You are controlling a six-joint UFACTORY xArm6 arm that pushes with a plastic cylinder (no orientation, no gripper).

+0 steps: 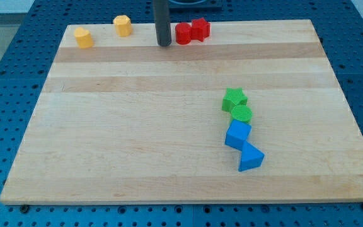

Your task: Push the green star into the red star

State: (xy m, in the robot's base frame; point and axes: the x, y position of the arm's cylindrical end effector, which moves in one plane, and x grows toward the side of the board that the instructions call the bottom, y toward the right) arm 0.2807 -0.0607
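The small green plastic star block (234, 98) looks light, rigid and slippery on the wooden bench (137, 126). Push its five-o'clock side toward the red plastic star block (200, 28) at eleven o'clock. My tip (164, 44) moves beside the red blocks; no pincer exists.

Lighting: bright, even, overhead. Shadows: short, soft, beneath blocks. Glare: faint sheen on tabletop (137, 139). Focus: mildly soft throughout; edges undistorted.

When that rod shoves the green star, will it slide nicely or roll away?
The green star sits flat and squat, so it probably slides rather than rolls. Its points may make it twist. It touches the green round block, which might get nudged.
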